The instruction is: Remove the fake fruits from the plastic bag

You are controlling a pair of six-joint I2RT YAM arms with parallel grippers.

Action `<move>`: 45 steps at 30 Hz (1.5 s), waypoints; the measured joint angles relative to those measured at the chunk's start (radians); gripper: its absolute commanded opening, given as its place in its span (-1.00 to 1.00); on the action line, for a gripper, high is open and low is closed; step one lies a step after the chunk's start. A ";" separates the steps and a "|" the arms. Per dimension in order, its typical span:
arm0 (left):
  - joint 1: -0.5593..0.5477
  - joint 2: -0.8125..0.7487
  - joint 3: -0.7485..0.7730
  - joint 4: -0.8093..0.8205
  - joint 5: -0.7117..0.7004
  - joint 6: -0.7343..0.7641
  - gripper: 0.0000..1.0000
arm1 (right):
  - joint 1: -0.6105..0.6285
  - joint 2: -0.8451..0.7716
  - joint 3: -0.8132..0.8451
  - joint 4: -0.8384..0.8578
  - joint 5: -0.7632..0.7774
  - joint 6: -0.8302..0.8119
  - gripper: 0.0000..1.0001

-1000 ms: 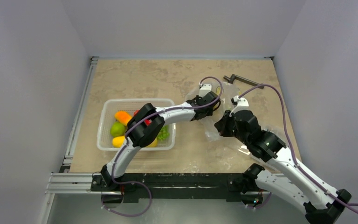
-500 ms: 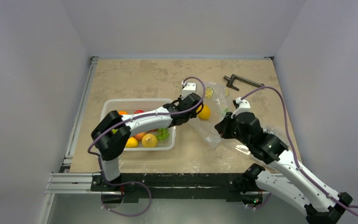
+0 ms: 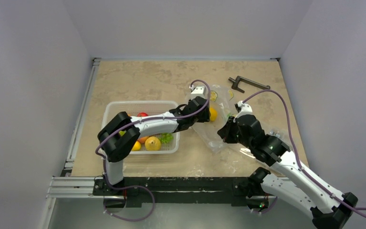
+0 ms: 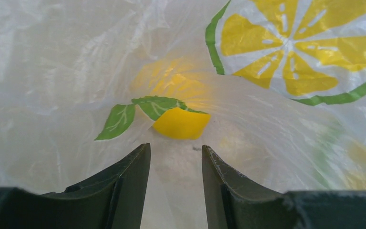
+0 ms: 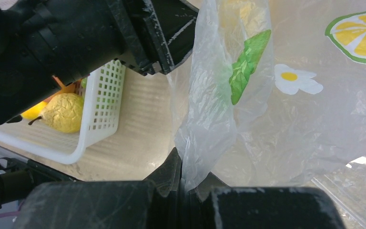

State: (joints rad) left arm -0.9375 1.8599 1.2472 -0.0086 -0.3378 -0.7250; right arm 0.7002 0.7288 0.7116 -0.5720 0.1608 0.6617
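The plastic bag (image 3: 221, 119), clear film with lemon-slice prints, lies crumpled right of centre. A round yellow-orange fruit (image 3: 212, 114) sits at its left side. In the left wrist view this fruit (image 4: 181, 123) shows just beyond my fingertips, partly veiled by film (image 4: 286, 43). My left gripper (image 3: 204, 111) (image 4: 174, 148) is open and empty, pointing at the fruit. My right gripper (image 3: 223, 132) (image 5: 185, 174) is shut on a bunched edge of the bag (image 5: 209, 119). A yellowish pear-like fruit (image 3: 152, 143) (image 5: 66, 112) and a red fruit (image 3: 142, 114) lie in the basket.
A white mesh basket (image 3: 108, 112) (image 5: 102, 102) with several fruits stands left of the bag, and my left arm stretches over it. A dark clamp-like tool (image 3: 245, 83) lies at the back right. Clear plastic sits under my right arm.
My left arm pulled back out of the bag to the left, uncovering the yellow-orange fruit, then edged right toward it again. My right gripper kept its hold on the bag.
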 measured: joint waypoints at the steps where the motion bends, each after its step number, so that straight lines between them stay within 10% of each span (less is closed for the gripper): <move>1: 0.000 0.010 0.005 0.006 0.006 -0.007 -0.12 | 0.000 0.000 0.000 0.000 0.000 0.000 -1.00; 6: -0.002 0.064 0.039 0.029 0.018 -0.053 0.27 | 0.000 -0.003 0.000 0.001 0.000 -0.002 -1.00; 20: -0.005 0.220 0.151 0.020 -0.055 -0.185 0.55 | 0.000 -0.002 0.001 0.006 -0.001 -0.006 -1.00; 33: -0.007 0.305 0.241 0.001 -0.103 -0.202 -0.51 | 0.000 -0.010 0.009 0.012 -0.023 -0.011 -1.00; 45: -0.006 0.109 0.127 -0.028 -0.039 -0.089 -0.68 | 0.000 -0.035 0.009 0.012 0.001 -0.011 -1.00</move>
State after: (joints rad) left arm -0.9436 1.9694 1.3746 -0.0364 -0.3763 -0.8143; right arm 0.7002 0.6933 0.7204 -0.5598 0.1616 0.6506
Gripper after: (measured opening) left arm 0.533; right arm 0.008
